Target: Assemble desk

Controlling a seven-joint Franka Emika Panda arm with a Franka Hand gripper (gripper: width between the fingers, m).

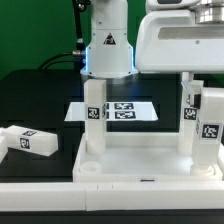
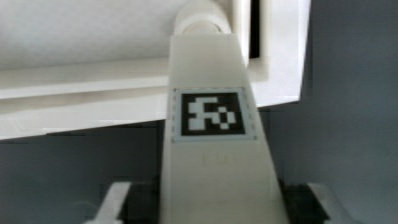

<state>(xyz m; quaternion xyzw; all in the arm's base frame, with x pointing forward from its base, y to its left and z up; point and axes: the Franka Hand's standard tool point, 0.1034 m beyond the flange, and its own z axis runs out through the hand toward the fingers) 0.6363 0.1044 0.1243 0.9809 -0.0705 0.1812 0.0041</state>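
Observation:
The desk top (image 1: 130,166), a white rimmed tray, lies at the front of the table. One tagged leg (image 1: 95,122) stands upright at its corner on the exterior view's left. Two more legs stand at the right side, a taller one (image 1: 191,105) reaching up under my gripper (image 1: 190,76) and another (image 1: 211,128) beside it. In the wrist view my gripper (image 2: 199,208) is shut on a tagged white leg (image 2: 210,110), a finger (image 2: 118,200) on each side. The leg's far end meets the desk top's corner (image 2: 107,95).
A fourth leg (image 1: 28,141) lies loose on the black table at the exterior view's left. The marker board (image 1: 120,110) lies behind the desk top, in front of the robot base (image 1: 106,45). A green backdrop closes the far side.

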